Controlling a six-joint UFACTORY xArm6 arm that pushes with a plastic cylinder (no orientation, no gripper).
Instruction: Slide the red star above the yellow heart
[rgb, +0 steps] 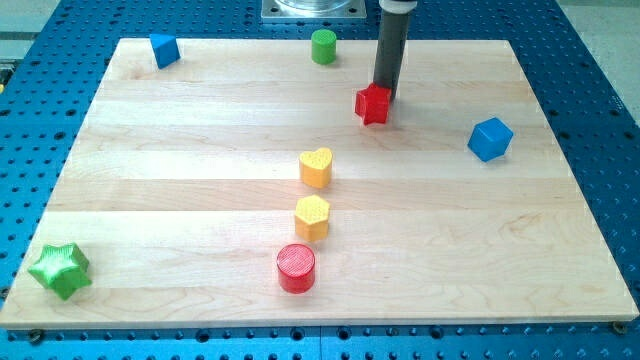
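Note:
The red star (372, 104) lies on the wooden board near the view's top, right of centre. The yellow heart (315, 167) lies near the board's middle, below and to the left of the star. My tip (385, 97) comes down from the view's top and touches the star's upper right side. The rod's end is partly hidden behind the star.
A yellow hexagon (312, 217) and a red cylinder (296, 268) lie below the heart. A green cylinder (323, 46) and a blue block (164, 50) sit at the top edge. A blue cube (490, 139) is at the right. A green star (59, 270) is bottom left.

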